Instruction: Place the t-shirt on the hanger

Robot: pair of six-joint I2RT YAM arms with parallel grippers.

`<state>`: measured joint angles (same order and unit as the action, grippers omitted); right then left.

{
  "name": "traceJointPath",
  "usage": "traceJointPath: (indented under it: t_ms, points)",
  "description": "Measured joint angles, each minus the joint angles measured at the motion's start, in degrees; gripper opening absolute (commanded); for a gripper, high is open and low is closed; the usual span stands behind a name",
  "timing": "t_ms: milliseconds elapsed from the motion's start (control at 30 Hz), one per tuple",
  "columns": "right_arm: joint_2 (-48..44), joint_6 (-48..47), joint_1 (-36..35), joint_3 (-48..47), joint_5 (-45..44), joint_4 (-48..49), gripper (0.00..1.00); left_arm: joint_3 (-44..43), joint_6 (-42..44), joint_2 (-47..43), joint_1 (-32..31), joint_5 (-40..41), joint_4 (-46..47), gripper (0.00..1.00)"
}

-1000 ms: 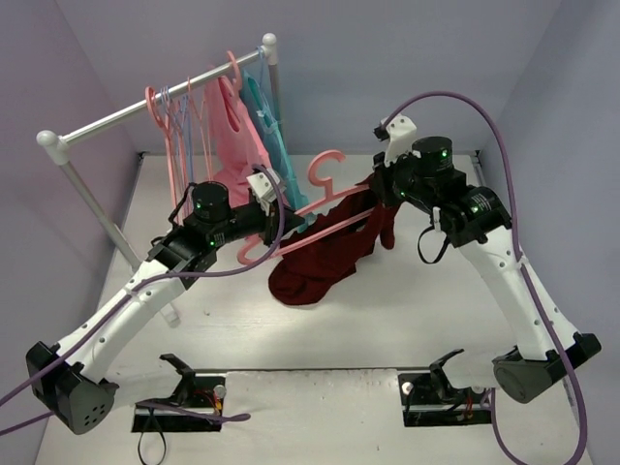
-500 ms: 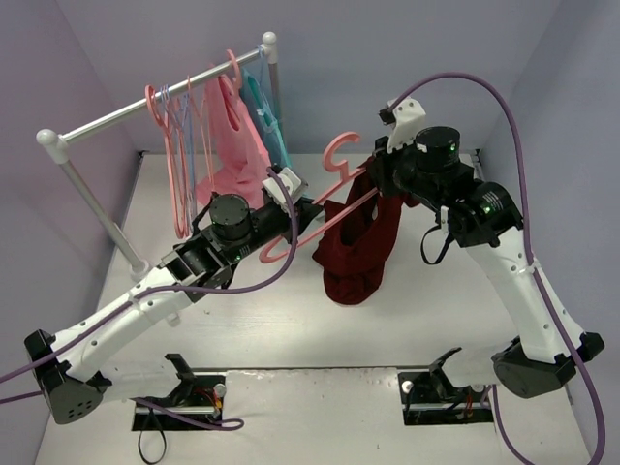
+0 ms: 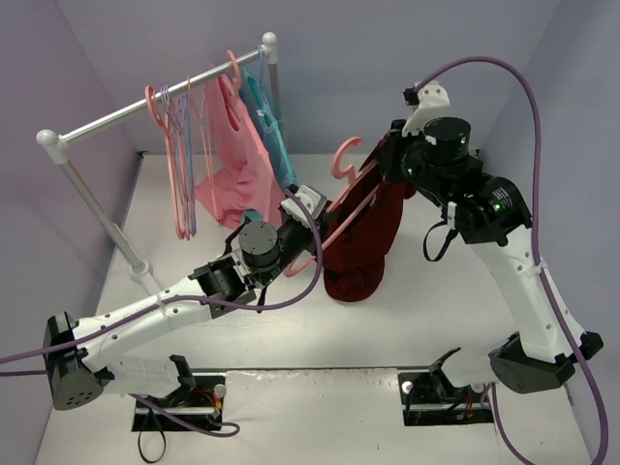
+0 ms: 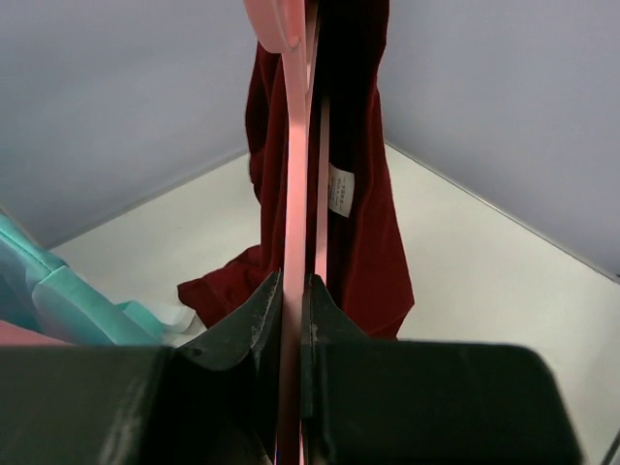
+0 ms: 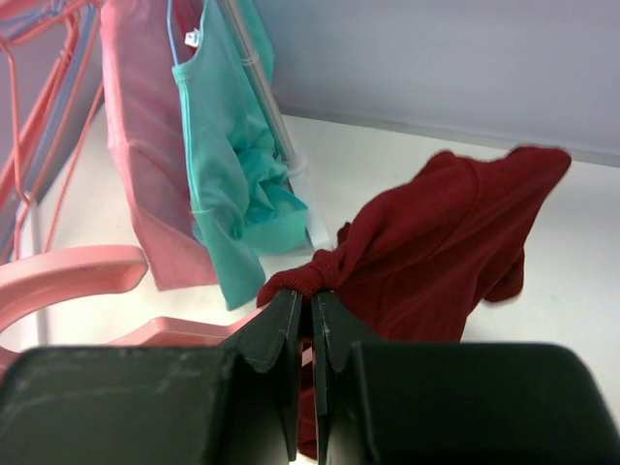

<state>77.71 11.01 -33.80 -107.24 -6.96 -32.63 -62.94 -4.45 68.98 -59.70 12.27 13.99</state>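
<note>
While both arms hold their load above the surface (image 3: pixel 387 329), the step in hand reads as threading.

- Left claw (image 4: pixel 294 291): clamped tight on the hanger (image 4: pixel 291 145) at its lower end, with the hook at the far, upper end.
- Right claw (image 5: pixel 308 302): pinched closed on a bunched fold of the t-shirt (image 5: pixel 441 237), just beside the hanger's upper arm.
- Shirt drapes along and below the hanger, its white label just beside it.
- Whether the hanger sits inside the neck opening: cannot tell.
- Next move likely calls for drawing fabric over the hanger's shoulder, with the left claw bracing.
</note>
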Motion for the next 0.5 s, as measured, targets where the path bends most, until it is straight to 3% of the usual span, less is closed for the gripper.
traceJointPath:
  t_ms: [333,500]
  points:
    - [2.36,6.93,-1.35,-0.22,-1.56,0.25,0.0,-0.28,-0.4,3.89,-2.79,6.65,5.96,0.0]
    - [2.43,9.71,-2.75,2.69,-4.64,0.85,0.0,-0.01,0.02,4.9,-4.72,14.18,7.37,0.0]
